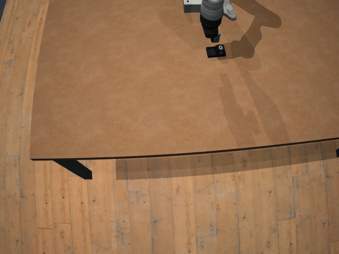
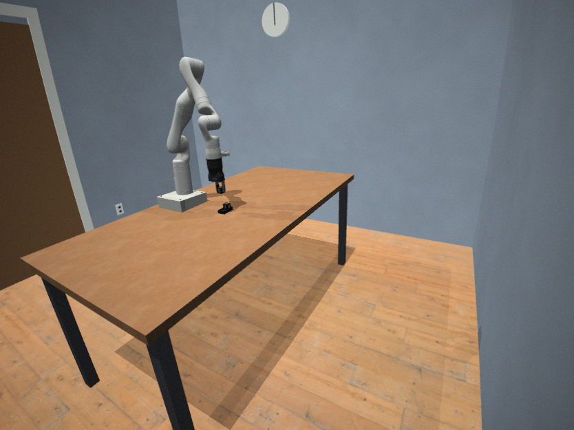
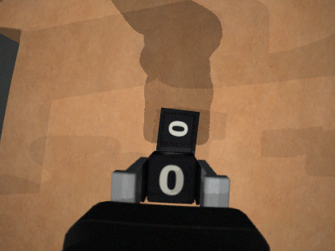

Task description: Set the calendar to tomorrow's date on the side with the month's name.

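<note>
Even light, overlapping soft shadows

A black cube marked with a white 0 is gripped between the grey fingers of the tool, low in the frame's centre. Just above it, a second black cube bearing a 0 is seen in a black tray on the brown tabletop, within shadow.
</note>
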### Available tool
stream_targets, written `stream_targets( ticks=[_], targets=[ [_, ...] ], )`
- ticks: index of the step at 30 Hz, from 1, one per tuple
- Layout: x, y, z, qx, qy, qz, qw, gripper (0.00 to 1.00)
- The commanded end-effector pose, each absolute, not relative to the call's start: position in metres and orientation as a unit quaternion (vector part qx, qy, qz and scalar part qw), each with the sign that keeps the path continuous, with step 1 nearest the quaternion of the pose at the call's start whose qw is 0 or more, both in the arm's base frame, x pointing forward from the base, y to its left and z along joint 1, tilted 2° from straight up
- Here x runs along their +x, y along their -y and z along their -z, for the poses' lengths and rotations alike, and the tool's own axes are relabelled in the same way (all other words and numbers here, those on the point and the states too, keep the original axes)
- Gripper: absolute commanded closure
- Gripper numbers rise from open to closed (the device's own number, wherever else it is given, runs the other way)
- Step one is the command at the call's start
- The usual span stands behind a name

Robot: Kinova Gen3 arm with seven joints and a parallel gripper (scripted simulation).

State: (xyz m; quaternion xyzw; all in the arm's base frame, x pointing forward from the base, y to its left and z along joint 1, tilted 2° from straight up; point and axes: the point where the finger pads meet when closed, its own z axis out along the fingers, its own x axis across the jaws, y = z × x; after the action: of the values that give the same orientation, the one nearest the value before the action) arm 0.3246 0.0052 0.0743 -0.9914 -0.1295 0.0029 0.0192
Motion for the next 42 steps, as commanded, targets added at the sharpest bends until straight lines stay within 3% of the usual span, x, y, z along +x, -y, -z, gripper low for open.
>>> stream_targets(
  ticks=[1, 17, 42],
  targets=[
    [0.325, -0.005, -0.075, -0.991, 0.134, -0.002, 0.019, 0.43],
    [0.313, -0.007, -0.072, -0.964, 0.266, -0.009, 0.022, 0.43],
    [0.289, -0.002, -0.068, -0.745, 0.666, -0.011, 0.035, 0.43]
  ],
)
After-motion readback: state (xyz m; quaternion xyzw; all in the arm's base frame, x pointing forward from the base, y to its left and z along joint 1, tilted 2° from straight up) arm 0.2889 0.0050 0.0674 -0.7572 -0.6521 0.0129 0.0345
